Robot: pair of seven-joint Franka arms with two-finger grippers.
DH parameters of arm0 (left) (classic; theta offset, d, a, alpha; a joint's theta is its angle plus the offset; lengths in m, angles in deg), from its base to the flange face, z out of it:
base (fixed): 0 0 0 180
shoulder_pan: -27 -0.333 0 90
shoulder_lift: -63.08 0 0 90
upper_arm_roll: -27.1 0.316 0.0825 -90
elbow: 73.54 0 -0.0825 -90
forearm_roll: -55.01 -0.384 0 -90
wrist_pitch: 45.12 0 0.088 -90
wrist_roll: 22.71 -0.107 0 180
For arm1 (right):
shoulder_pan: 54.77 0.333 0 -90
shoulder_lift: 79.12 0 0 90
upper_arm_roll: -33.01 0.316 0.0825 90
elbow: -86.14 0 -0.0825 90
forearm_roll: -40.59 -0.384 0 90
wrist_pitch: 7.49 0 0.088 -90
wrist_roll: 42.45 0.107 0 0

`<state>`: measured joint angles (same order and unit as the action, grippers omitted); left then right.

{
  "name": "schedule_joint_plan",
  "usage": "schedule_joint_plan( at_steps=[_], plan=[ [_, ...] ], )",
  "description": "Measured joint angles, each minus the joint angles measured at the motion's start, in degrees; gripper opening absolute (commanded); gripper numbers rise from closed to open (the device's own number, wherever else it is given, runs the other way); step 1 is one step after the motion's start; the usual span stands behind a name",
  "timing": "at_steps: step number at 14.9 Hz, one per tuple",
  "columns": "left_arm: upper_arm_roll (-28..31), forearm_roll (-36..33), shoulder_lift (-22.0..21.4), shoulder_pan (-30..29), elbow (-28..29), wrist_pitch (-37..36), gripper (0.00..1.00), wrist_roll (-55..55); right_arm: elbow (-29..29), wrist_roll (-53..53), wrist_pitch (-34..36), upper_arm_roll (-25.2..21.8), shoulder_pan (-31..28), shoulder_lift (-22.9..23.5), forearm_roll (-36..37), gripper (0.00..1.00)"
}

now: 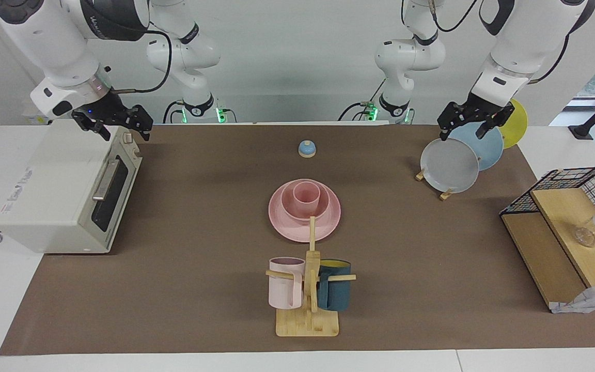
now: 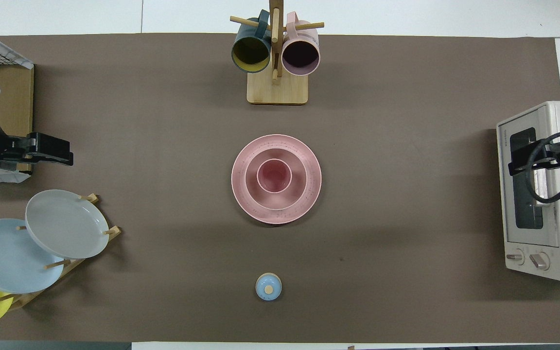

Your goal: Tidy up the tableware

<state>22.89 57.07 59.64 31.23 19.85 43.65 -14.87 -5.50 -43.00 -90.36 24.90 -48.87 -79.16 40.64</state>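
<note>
The pink plate (image 1: 283,225) lies in the middle of the brown mat. The pink bowl (image 1: 290,206) sits on it, and the pink cup (image 1: 307,195) stands upright in the bowl. The overhead view shows the same stack: plate (image 2: 242,197), bowl (image 2: 252,188), cup (image 2: 274,175). My left gripper (image 1: 462,135) hangs open and empty over the plate rack, at the left arm's end (image 2: 61,151). My right gripper (image 1: 124,134) waits open and empty over the toaster oven (image 2: 514,167). Both are well apart from the pink set.
A rack holds a grey plate (image 1: 450,165), a blue plate (image 1: 488,147) and a yellow plate (image 1: 518,121). A mug tree (image 1: 310,310) with a pale pink mug and a teal mug stands farther from the robots than the set. There is also a toaster oven (image 1: 65,191), a small blue bell (image 1: 307,149) and a wire shelf (image 1: 566,217).
</note>
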Motion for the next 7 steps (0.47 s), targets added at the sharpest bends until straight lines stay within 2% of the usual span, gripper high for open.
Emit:
schedule_joint_plan(
  at_steps=[7],
  plan=[
    [-0.2, 0.0, 0.6, 0.0, 0.0, -1.0, 1.00, -0.2, 0.1, 0.0, 0.0, 0.1, 0.7, -0.1, 0.0, 1.00]
  ],
)
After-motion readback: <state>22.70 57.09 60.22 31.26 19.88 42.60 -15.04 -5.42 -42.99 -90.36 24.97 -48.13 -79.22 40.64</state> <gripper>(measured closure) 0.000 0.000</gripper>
